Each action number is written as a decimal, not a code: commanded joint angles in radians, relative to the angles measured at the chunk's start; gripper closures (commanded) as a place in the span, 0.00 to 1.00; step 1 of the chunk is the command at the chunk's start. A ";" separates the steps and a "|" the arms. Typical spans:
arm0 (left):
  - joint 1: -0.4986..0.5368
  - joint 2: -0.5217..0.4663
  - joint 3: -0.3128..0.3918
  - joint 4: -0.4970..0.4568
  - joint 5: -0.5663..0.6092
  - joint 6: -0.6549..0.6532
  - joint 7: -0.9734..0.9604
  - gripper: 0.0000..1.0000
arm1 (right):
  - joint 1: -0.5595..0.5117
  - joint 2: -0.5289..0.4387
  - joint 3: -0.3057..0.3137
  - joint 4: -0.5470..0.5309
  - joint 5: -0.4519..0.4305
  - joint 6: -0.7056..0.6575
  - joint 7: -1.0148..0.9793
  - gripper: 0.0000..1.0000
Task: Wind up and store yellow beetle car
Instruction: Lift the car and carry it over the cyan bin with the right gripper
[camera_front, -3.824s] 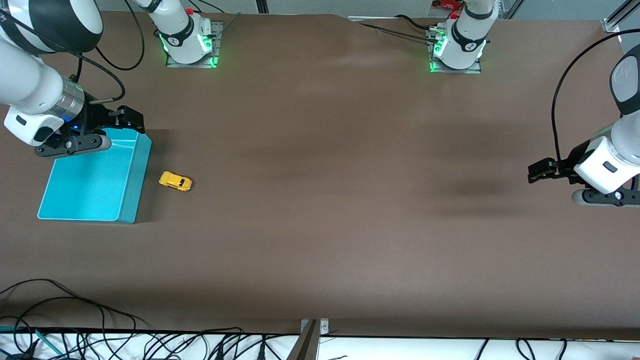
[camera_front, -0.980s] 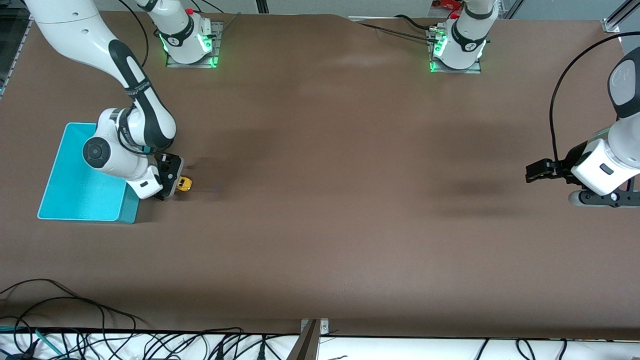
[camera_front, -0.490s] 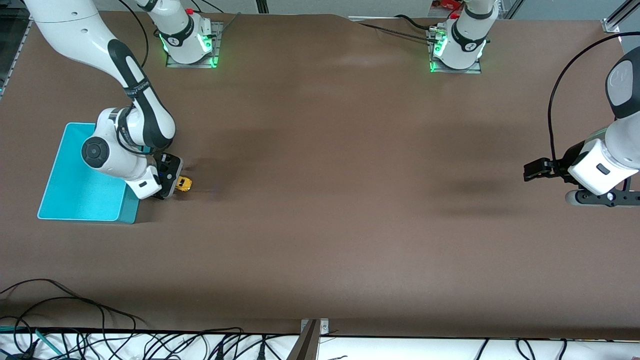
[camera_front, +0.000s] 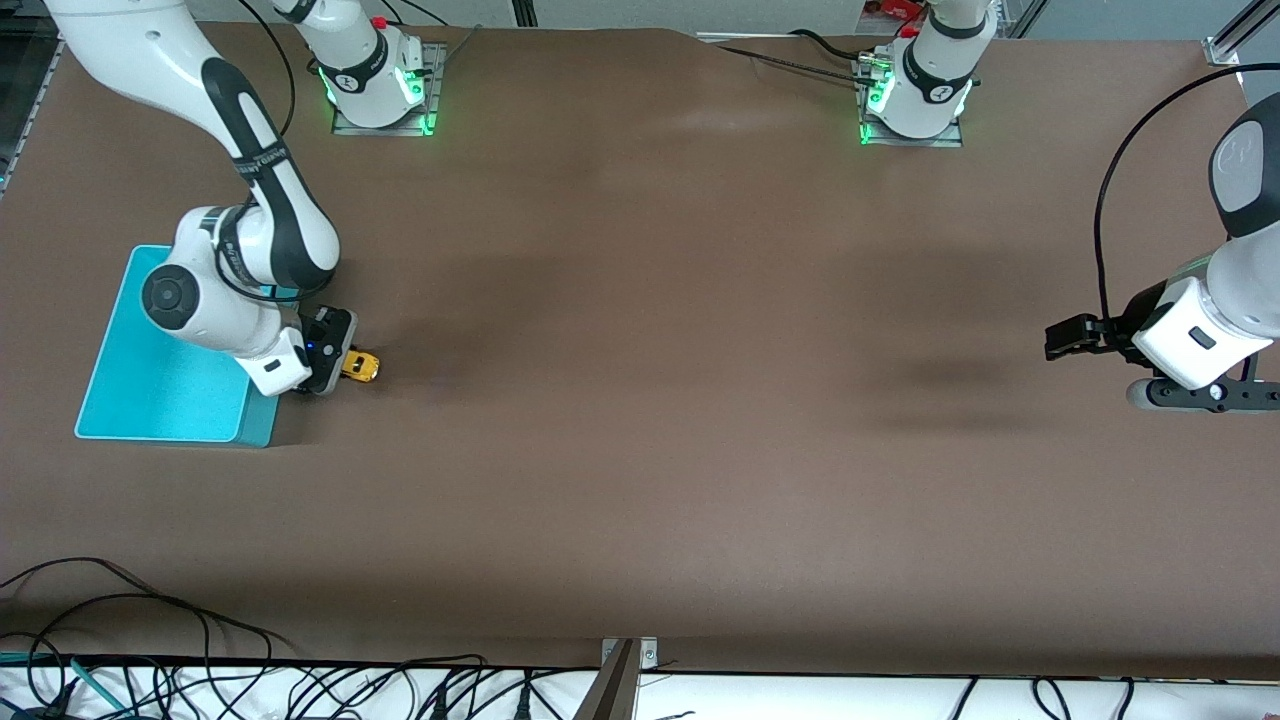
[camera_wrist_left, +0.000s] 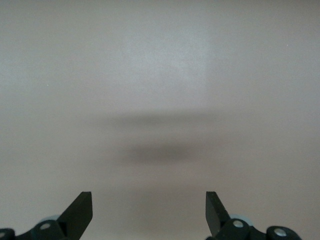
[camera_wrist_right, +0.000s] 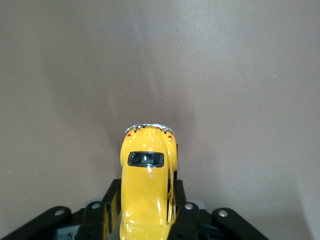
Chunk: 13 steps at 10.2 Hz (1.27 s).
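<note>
- In the front view, most of the yellow beetle car (camera_front: 360, 366) is covered by the right gripper (camera_front: 338, 372) (only one end shows).
- The car's lower end is cut off in the right wrist view.
- Part of the teal bin (camera_front: 140, 400) is hidden under the right arm.

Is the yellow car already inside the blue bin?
No, the yellow car is just above the table beside the blue bin, clamped in the right gripper.

A brown table (camera_front: 660, 400) carries everything; a teal bin (camera_front: 150, 400) lies on it at the right arm's end, partly under the right arm's wrist; the yellow beetle car (camera_front: 361, 367) is held just above the tabletop in the right gripper (camera_front: 335, 372), just beside the bin; two arm bases (camera_front: 378, 85) stand along the table's edge farthest from the front camera.
</note>
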 joint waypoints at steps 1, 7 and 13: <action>-0.004 0.000 0.003 0.006 -0.013 -0.013 0.013 0.00 | -0.006 -0.065 0.007 0.043 0.014 -0.127 0.018 1.00; -0.004 0.000 0.003 0.004 -0.014 -0.014 0.014 0.00 | -0.079 -0.230 0.009 0.038 -0.091 -0.337 -0.151 1.00; -0.003 0.000 0.003 0.006 -0.014 -0.017 0.014 0.00 | -0.286 -0.236 0.023 0.020 -0.187 -0.342 -0.616 1.00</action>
